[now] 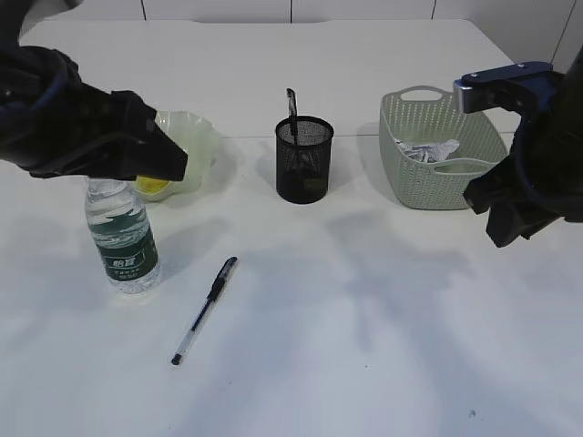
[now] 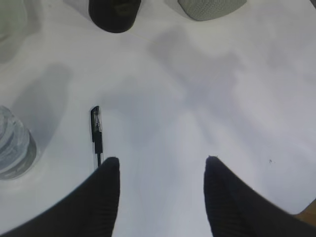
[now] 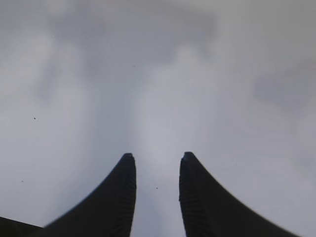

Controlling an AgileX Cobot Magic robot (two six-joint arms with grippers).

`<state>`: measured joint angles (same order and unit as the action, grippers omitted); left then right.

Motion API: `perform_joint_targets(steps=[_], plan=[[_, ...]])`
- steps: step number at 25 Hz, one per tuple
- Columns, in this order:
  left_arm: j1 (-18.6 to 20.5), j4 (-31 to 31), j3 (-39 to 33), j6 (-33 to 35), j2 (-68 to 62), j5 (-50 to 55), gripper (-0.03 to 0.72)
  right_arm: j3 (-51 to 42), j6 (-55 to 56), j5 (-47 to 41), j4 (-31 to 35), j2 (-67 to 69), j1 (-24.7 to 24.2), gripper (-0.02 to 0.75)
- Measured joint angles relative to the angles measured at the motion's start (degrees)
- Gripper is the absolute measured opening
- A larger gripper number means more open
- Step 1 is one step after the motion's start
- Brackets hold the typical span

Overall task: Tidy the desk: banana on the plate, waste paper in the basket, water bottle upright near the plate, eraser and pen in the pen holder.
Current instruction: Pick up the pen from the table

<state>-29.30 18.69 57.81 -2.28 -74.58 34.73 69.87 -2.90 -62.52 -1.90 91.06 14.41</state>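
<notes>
A pen [image 1: 205,310] lies nearest on the white table [image 1: 383,328], slanting from 7 toward 1 o'clock. At its 10 o'clock a water bottle [image 1: 123,238] stands upright, just beside the plate [image 1: 196,137], which holds something yellow, probably the banana [image 1: 153,186]. The mesh pen holder [image 1: 304,159] sits at 12 o'clock, another pen inside. The basket [image 1: 437,150] at 2 o'clock contains waste paper [image 1: 430,148]. The left gripper [image 2: 162,165] hangs parted and empty above the pen; the right gripper [image 3: 157,159] is likewise spread over bare tabletop.
</notes>
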Motion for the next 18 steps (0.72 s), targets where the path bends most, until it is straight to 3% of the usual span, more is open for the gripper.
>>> perform_joint_targets(steps=[5, 11, 18], plan=[[-0.1, 0.1, 0.0, 1.4, -0.1, -0.7, 0.396, 0.0, 0.0, 0.0, 0.0, 0.0, 0.0, 0.229], [-0.2, -0.2, 0.3, 2.3, -4.2, -0.8, 0.493, 0.0, 0.0, 0.1, 0.0, 0.0, 0.0, 0.229], [-0.2, -3.7, 9.0, 2.3, -15.0, 6.7, 0.507, 0.0, 0.1, 0.1, 0.0, 0.0, 0.0, 0.230]])
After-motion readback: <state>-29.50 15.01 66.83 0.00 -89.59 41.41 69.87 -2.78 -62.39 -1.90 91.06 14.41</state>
